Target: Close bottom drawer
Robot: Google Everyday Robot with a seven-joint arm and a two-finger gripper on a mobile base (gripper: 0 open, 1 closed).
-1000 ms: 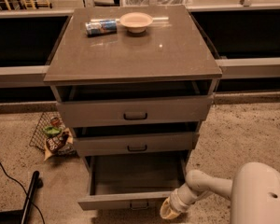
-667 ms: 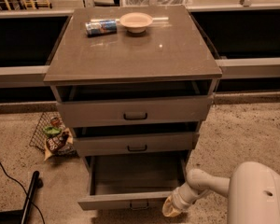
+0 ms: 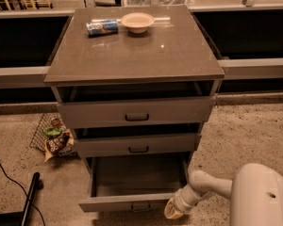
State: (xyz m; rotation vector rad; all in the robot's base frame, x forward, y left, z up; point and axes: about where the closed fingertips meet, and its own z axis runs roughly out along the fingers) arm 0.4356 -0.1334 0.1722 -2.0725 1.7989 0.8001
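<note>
The grey three-drawer cabinet [image 3: 134, 55] stands in the middle of the camera view. Its bottom drawer [image 3: 132, 202] is pulled far out and looks empty inside; its flat front with a small dark handle [image 3: 140, 206] lies near the lower edge of the view. The middle drawer [image 3: 137, 145] and top drawer [image 3: 136, 111] stand slightly open. My gripper [image 3: 173, 211] is at the right end of the bottom drawer's front, low and close to it, at the end of my white arm [image 3: 254, 197].
A snack can [image 3: 102, 27] and a pale bowl [image 3: 137, 20] sit on the cabinet top. A wire basket with packets [image 3: 54, 138] lies on the floor to the left. A black pole and cable [image 3: 28, 199] lie at the lower left.
My arm has drawn slightly left and closer to the drawer front. The bottom drawer stays pulled out about as far as before.
</note>
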